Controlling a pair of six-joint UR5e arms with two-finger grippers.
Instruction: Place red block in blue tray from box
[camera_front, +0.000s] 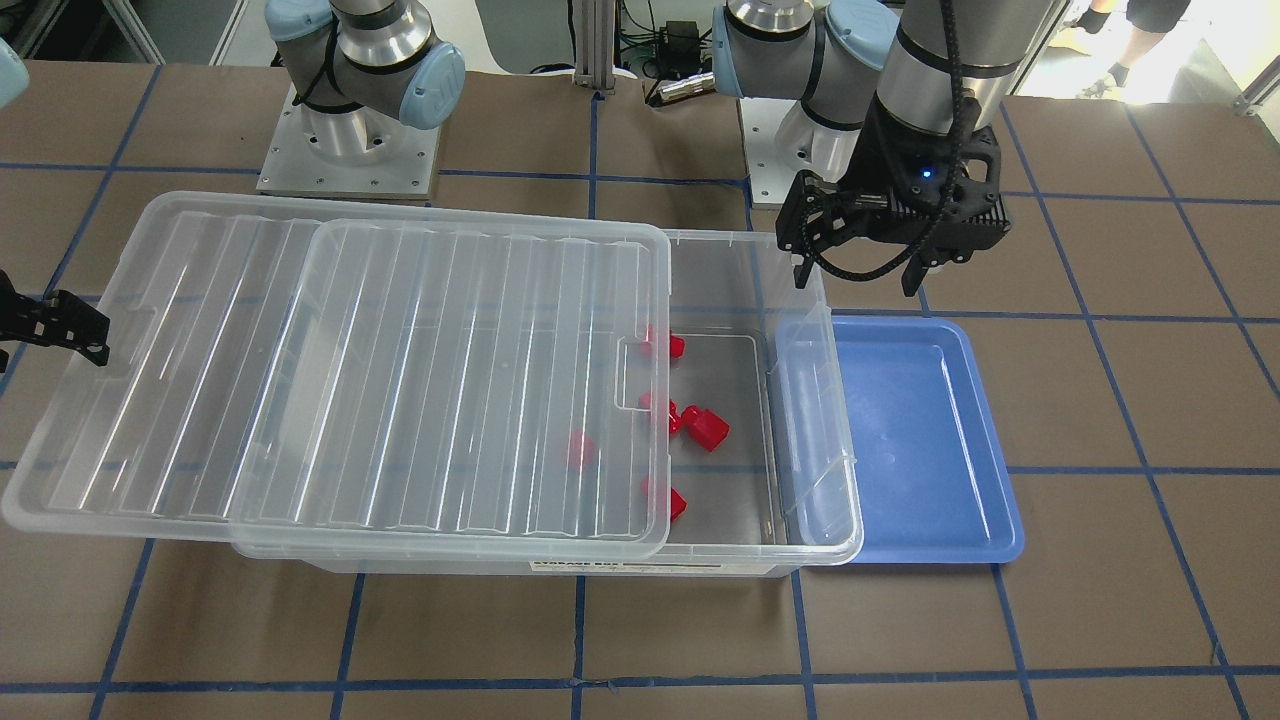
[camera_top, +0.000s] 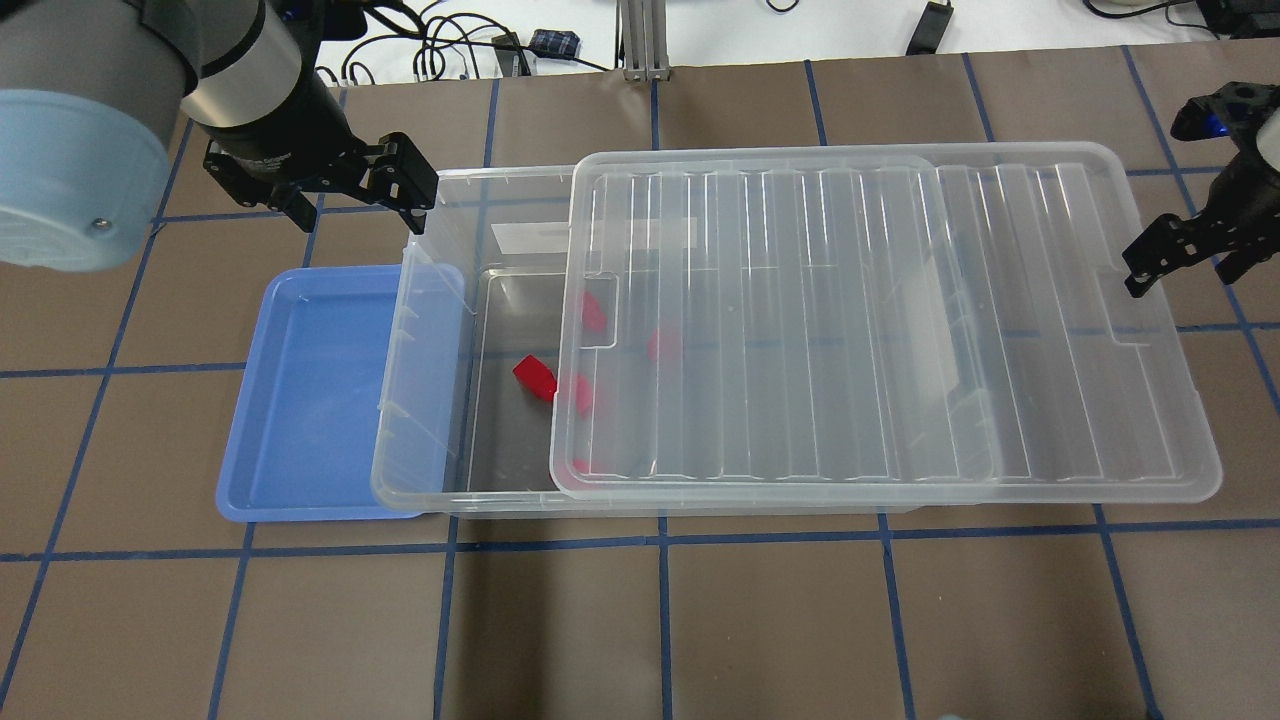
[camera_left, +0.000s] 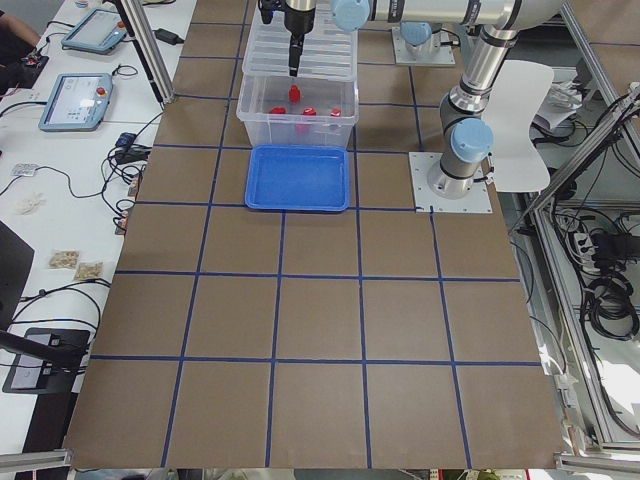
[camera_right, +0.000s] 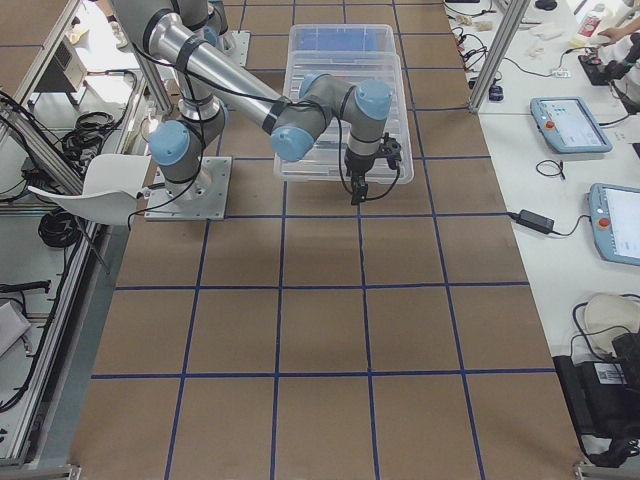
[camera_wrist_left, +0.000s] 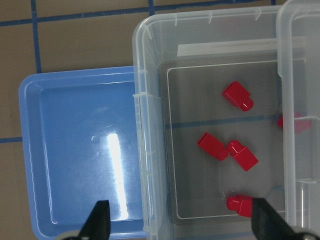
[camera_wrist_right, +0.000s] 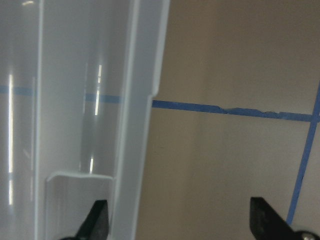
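Several red blocks lie on the floor of the clear box (camera_front: 812, 420). One red block (camera_front: 706, 427) (camera_wrist_left: 212, 146) lies in the uncovered end; others sit partly under the ribbed lid (camera_front: 400, 370), which is slid toward my right side. The blue tray (camera_front: 920, 440) (camera_wrist_left: 75, 150) is empty and lies against the box's uncovered end. My left gripper (camera_top: 357, 220) (camera_front: 856, 280) is open and empty, raised over the far rim where box and tray meet. My right gripper (camera_top: 1180, 275) is open and empty at the lid's outer edge (camera_wrist_right: 135, 125), jaws either side of that edge.
The lid overhangs the box far on my right side. Brown table (camera_top: 700, 620) with blue tape lines surrounds the box. Both arm bases (camera_front: 350, 150) stand behind the box. Screens and cables lie on side benches in the side views.
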